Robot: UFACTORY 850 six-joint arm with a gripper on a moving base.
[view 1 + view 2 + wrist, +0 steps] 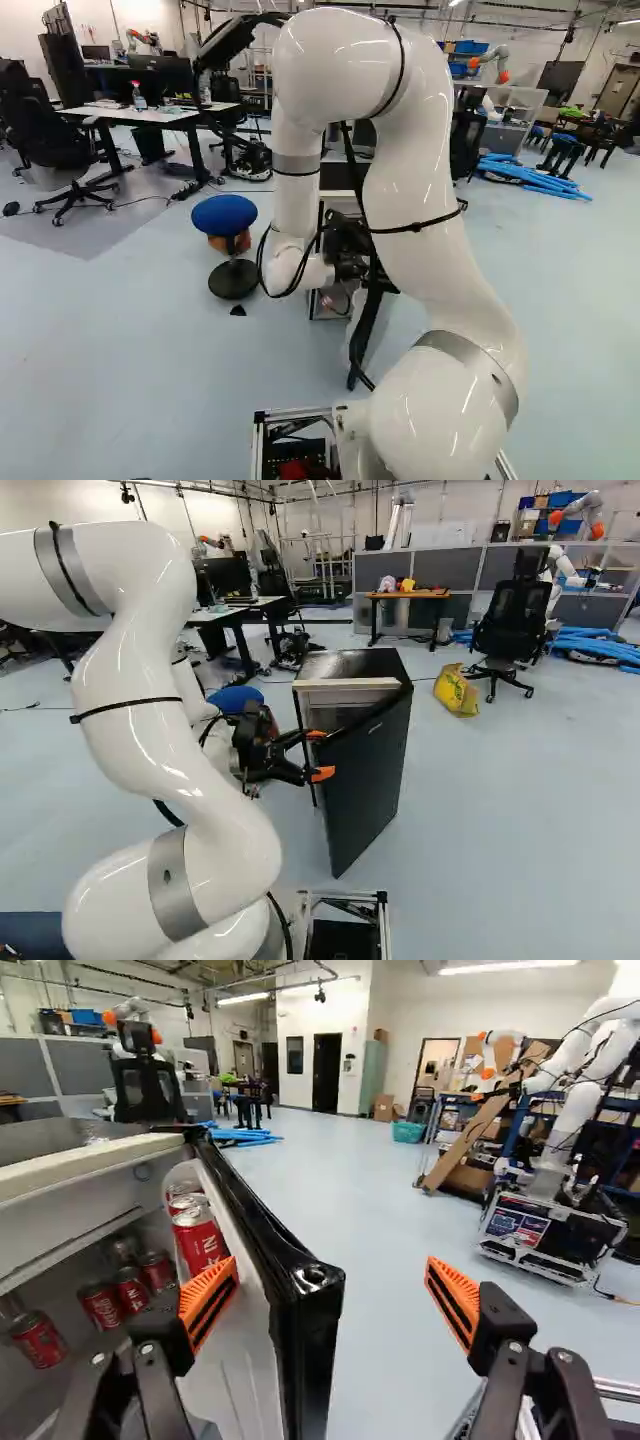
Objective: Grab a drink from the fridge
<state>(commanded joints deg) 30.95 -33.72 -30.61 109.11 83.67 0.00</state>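
Nearest, gripper (322,755): fingers spread wide
Ahead, between them: fridge door (312,1335), standing open
Inside the door: red cans (200,1240), near one finger
Fridge (370,770): more red cans (102,1306) deeper in
Near it: blue stool (224,213)
Beyond: yellow bag (455,691), black chair (513,630), blue tubes (598,643)

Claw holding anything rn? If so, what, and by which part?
Nothing held. The claw is open: the edge of the fridge door stands between its fingers, but the finger outside the door is clear of it.
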